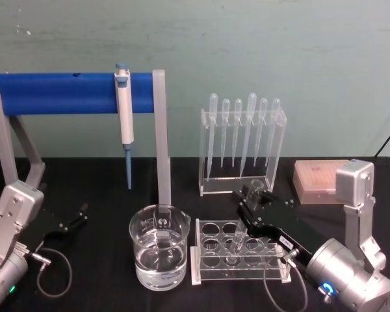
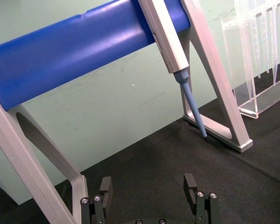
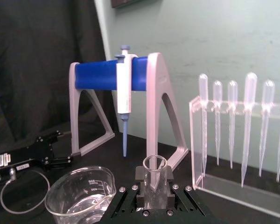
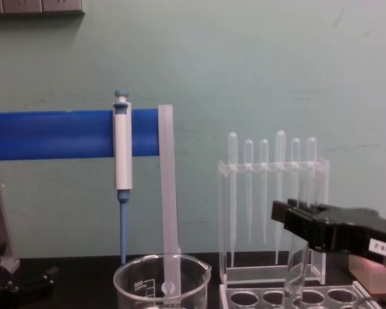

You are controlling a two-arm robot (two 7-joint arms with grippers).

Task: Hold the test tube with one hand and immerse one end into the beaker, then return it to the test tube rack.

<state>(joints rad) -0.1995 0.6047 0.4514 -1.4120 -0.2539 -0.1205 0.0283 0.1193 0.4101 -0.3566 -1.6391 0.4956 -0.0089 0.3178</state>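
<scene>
Right claw [image 1: 253, 195], right of centre in the head view, closed on the test tube [image 1: 236, 244] near its open top
- wrist view: tube [image 3: 155, 173] pinched between the two black fingers [image 3: 140, 176], rim above them
- chest view: the claw [image 4: 294, 221] comes in from the right edge; the tube [image 4: 295, 270] hangs below it, close to upright, slightly tilted

Tube's lower end is down in a hole of the rack [image 1: 273, 270], lower centre-right of the head view, about mid-rack; exact hole hard to tell

Beaker [image 1: 158, 255] just left of the rack, lower centre, part full of clear liquid; apart from the tube

Left claw [image 1: 78, 218] low at lower left, near the black counter [image 1: 104, 188], well apart from the beaker; fingers spread wide with nothing between them [image 2: 148, 190]

Behind:
- blue-and-white pipettor [image 1: 123, 110] hanging on a blue bar [image 1: 58, 93], upper left
- six droppers [image 1: 251, 123] hanging in a clear stand [image 1: 210, 182] behind the rack
- pink box [image 1: 318, 181] at the right edge
</scene>
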